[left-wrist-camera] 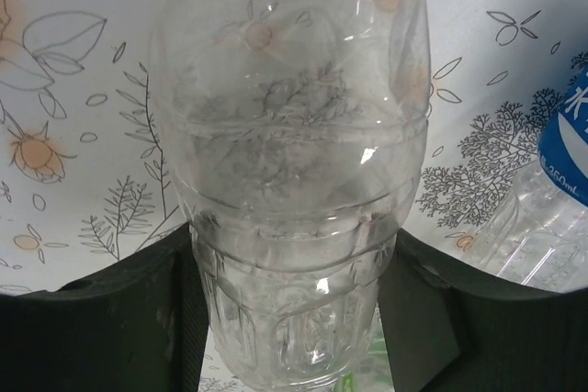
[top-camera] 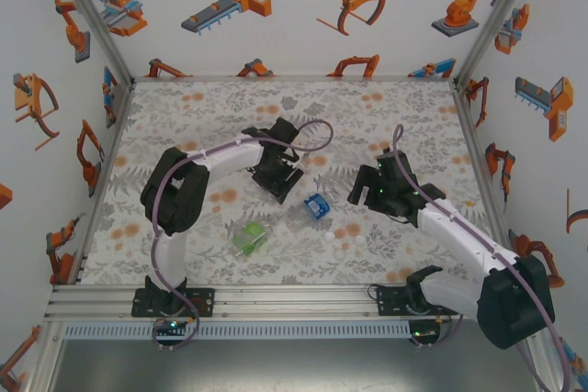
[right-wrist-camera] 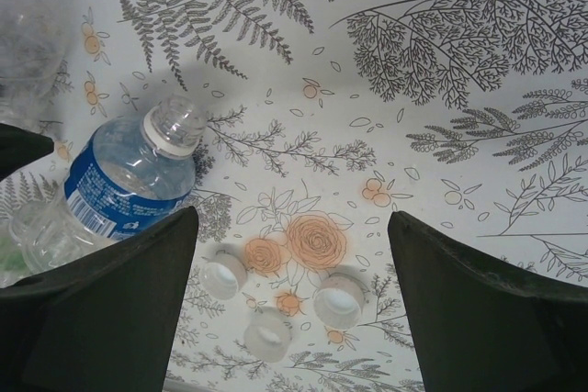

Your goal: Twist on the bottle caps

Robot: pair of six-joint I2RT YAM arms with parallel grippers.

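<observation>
The plain clear plastic bottle [left-wrist-camera: 294,135] has its long axis running straight away from the left wrist. Its ribbed part sits nearest the camera and its rounded bulk is farther out. I cannot tell which end is the mouth. The left pincer [left-wrist-camera: 294,254] is closed on it, with both dark fingers [left-wrist-camera: 110,328] pressed against the ribbed sides.

Just beside it, to the right, the blue-labelled clear plastic bottle [right-wrist-camera: 124,176] lies on its side on the flower-printed table [top-camera: 184,117]. In the right wrist view its uncapped neck points up and to the right. It sits off the left finger of the right pincer [right-wrist-camera: 292,227], outside the gap. That pincer is spread wide and holds nothing.

Three round whitish plastic screw caps [right-wrist-camera: 223,274] lie close together on the table and show in the gap between the spread fingers, hollow sides up as far as I can see.

From above, the green-labelled clear plastic bottle [top-camera: 248,238] lies nearer the front edge, between the two arms and apart from both pincers. I cannot make out which way it points.

All three bottles look empty.
</observation>
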